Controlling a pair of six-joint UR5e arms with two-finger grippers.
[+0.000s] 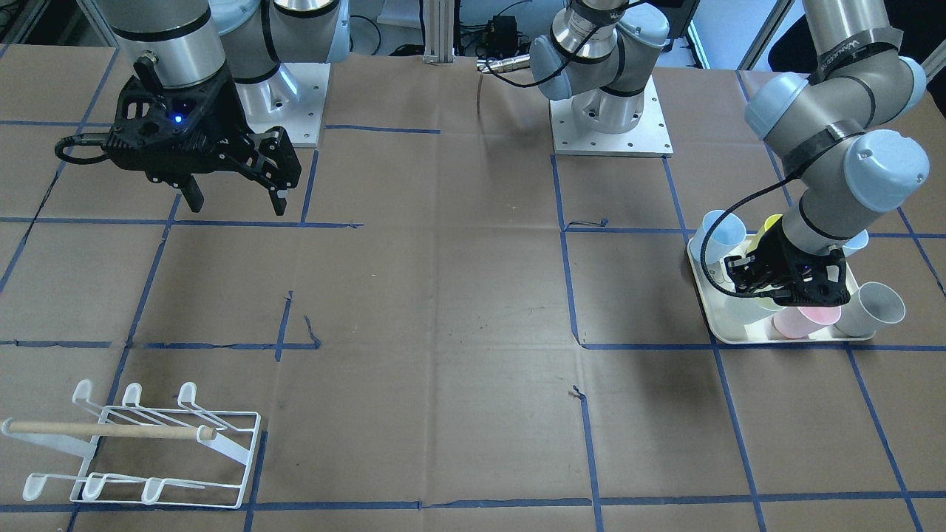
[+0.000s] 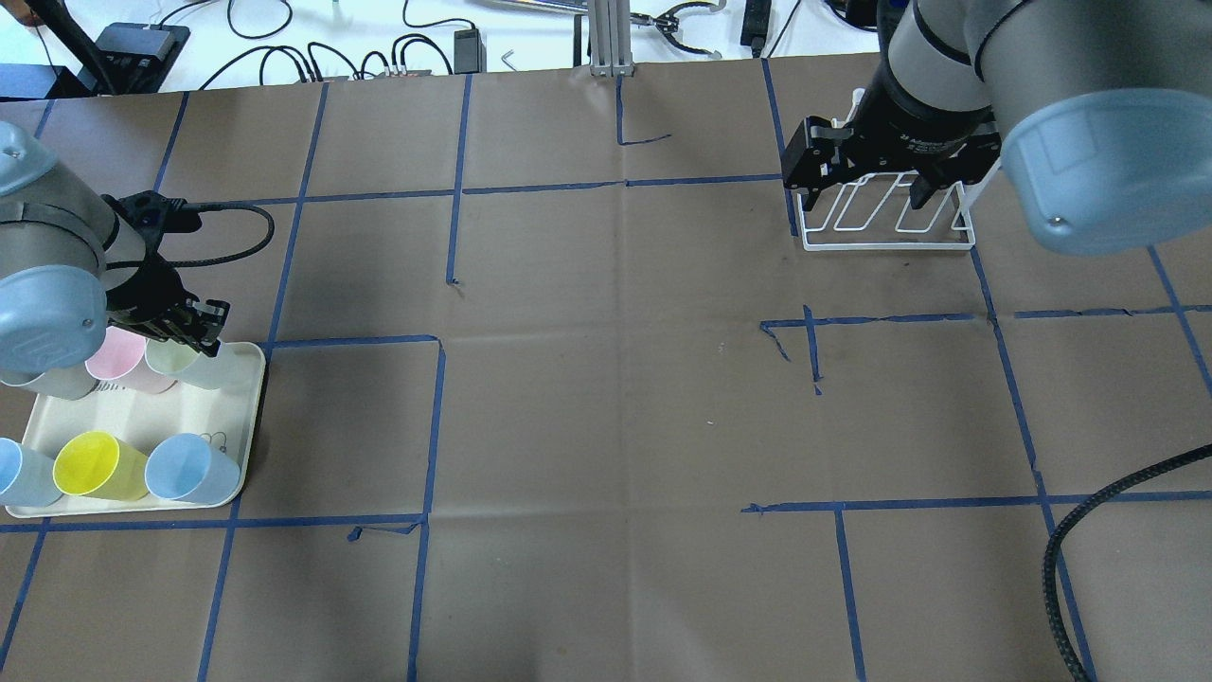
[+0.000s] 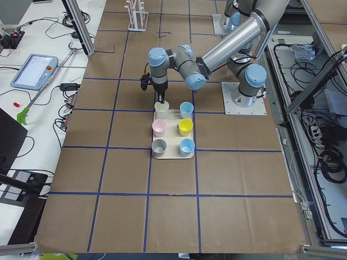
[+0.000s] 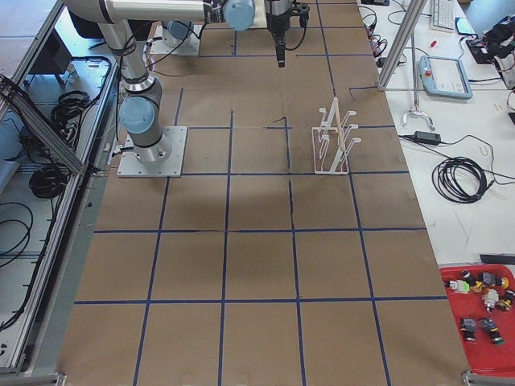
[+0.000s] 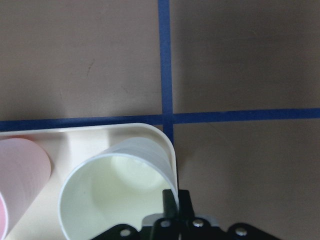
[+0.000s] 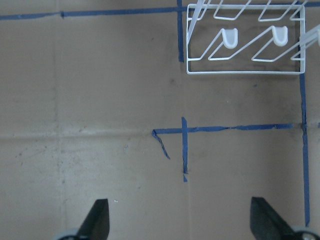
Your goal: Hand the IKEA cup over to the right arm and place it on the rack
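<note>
A pale green cup point(image 5: 117, 192) stands in the far corner of the cream tray point(image 2: 251, 417). It also shows in the overhead view point(image 2: 175, 358). My left gripper point(image 5: 176, 199) is shut on its rim, with one finger inside and one outside; in the overhead view this gripper point(image 2: 206, 333) is low over the tray. My right gripper point(image 1: 236, 201) is open and empty, held above the table. In the overhead view the right gripper point(image 2: 866, 194) overlaps the white wire rack point(image 2: 885, 227). The rack point(image 1: 148, 443) stands empty with its wooden dowel across it.
The tray also holds a pink cup point(image 2: 115, 352), a grey cup point(image 2: 57, 382), a yellow cup point(image 2: 90, 464) and two blue cups point(image 2: 185, 467). Brown paper with blue tape lines covers the table point(image 2: 615, 379). The left arm's black cable point(image 2: 237, 237) loops behind the tray.
</note>
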